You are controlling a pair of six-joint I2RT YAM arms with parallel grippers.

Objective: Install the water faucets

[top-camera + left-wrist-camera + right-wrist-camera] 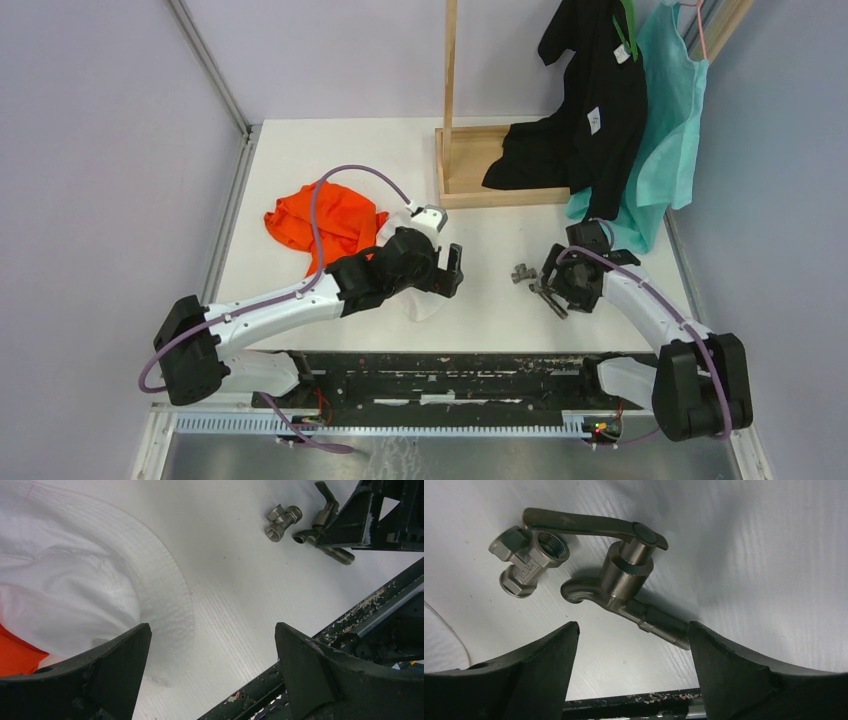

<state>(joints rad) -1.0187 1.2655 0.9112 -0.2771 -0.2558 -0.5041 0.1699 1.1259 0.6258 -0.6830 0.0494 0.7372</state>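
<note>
Two dull grey metal pieces of the water faucets lie on the white table. One is a tap (pixel 624 580) with a long lever handle, a bent spout and a threaded stem. The other is a small threaded fitting (pixel 526 555) just to its left. My right gripper (pixel 633 627) hovers open over them, the tap's threaded end right beside one finger (pixel 724 670), nothing held. From above, the fitting (pixel 522 273) and tap (pixel 548 296) sit at the right gripper (pixel 552 290). My left gripper (pixel 212 627) is open and empty over the table, left of the fitting (pixel 282 520) and tap (pixel 325 530).
A white cloth (pixel 100 580) lies under and beside the left gripper, with an orange cloth (pixel 325 220) behind it. A wooden stand (pixel 470 170) at the back right carries a black garment (pixel 590 110) and a teal one (pixel 665 130). The black front rail (pixel 440 370) runs along the near edge.
</note>
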